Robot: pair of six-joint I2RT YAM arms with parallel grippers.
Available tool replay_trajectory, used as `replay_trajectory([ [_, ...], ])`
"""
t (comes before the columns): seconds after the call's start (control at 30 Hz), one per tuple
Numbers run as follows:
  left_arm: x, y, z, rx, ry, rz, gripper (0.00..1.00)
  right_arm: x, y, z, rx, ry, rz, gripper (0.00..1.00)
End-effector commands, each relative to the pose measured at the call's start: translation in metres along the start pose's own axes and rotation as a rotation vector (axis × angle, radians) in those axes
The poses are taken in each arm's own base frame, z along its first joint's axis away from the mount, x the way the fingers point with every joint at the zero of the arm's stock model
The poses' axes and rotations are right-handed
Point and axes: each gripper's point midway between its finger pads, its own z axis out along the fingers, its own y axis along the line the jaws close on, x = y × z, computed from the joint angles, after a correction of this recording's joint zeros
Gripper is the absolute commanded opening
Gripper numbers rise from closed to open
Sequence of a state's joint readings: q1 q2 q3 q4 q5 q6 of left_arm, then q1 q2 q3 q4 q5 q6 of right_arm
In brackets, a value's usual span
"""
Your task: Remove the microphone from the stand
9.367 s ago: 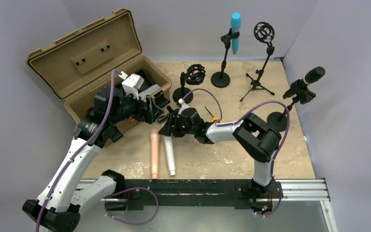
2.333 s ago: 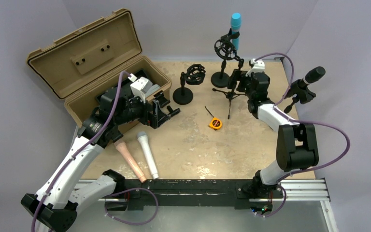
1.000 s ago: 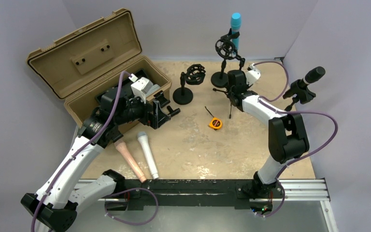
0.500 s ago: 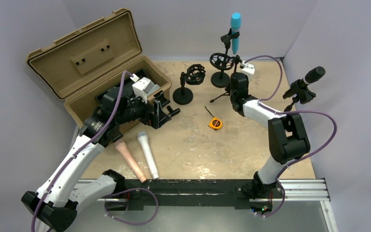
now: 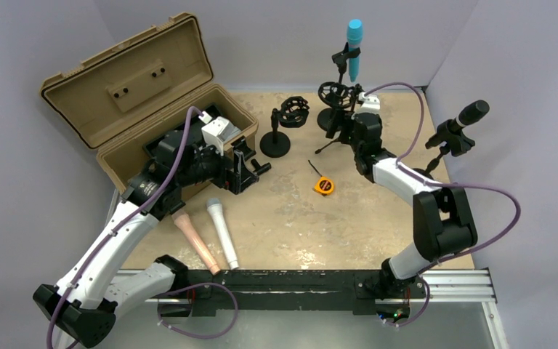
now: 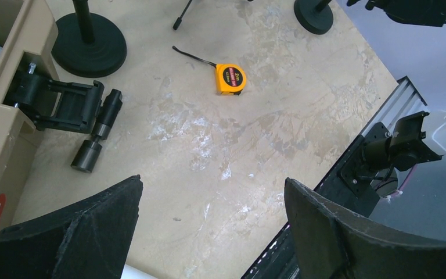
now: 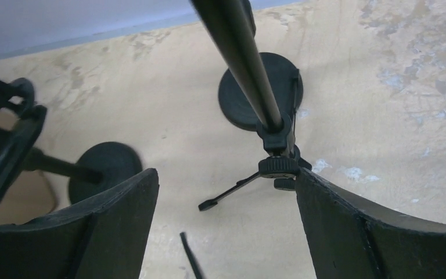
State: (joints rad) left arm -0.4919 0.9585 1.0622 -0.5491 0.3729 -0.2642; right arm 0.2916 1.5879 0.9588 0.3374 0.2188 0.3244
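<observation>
A blue microphone [image 5: 354,40] stands in a clip stand at the back. A black microphone [image 5: 471,113] sits tilted in a stand at the right. My right gripper [image 5: 344,125] is open beside a tilted tripod stand [image 5: 333,109] that carries an empty shock-mount ring. In the right wrist view the tripod's pole [image 7: 245,55] runs down between my open fingers [image 7: 348,232] to its hub [image 7: 279,165], close to the right one. My left gripper [image 5: 248,169] is open and empty by the case; in its wrist view the gripper [image 6: 213,183] hovers over bare table.
An open tan case [image 5: 127,87] stands at the left. A pink microphone [image 5: 197,244] and a white microphone [image 5: 222,233] lie near the front. An orange tape measure [image 5: 324,185], an empty shock-mount stand [image 5: 289,114] and a loose black clip [image 6: 64,106] are in the middle.
My right gripper has shifted by the tripod stand, and the stand has leaned over, its ring dropping lower and to the left. The left arm has barely moved.
</observation>
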Motion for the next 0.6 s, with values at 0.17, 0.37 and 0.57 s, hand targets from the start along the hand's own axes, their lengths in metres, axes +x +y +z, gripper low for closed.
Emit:
replay_trajectory([
  [0.17,-0.014,-0.006,-0.002,0.016,-0.032,0.045,0.89,-0.03,-0.005,-0.026,-0.24,-0.045,0.05,0.86],
  [0.37,-0.013,-0.006,-0.001,0.018,-0.028,0.045,0.89,-0.022,-0.014,-0.021,-0.282,-0.017,0.102,0.79],
  [0.57,-0.013,-0.005,-0.001,0.015,-0.026,0.046,0.89,-0.022,-0.014,-0.012,-0.296,-0.007,0.116,0.68],
])
